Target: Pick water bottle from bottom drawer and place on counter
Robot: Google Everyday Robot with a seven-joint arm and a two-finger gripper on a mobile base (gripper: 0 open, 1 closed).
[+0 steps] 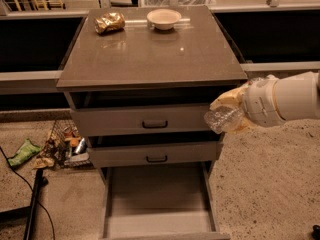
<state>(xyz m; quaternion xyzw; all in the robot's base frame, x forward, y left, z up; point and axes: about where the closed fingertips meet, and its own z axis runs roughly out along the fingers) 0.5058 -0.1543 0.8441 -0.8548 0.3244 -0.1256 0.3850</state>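
Observation:
My gripper (pixel 227 113) is at the right of the cabinet, level with the top drawer front, below the counter's right edge. It is shut on the water bottle (pixel 221 119), a small clear crinkled bottle lying sideways between the yellowish fingers (pixel 229 100). The white arm comes in from the right. The bottom drawer (pixel 156 223) is pulled out below, and its flat floor shows bare. The counter (pixel 150 54) is the glossy grey-brown top slab.
A crumpled gold foil packet (pixel 109 22) and a white bowl (pixel 164 18) sit at the counter's far edge. Two upper drawers with dark handles (pixel 155 124) are slightly open. A wire basket of litter (pixel 65 145) and a green packet (pixel 24 152) lie on the floor at left.

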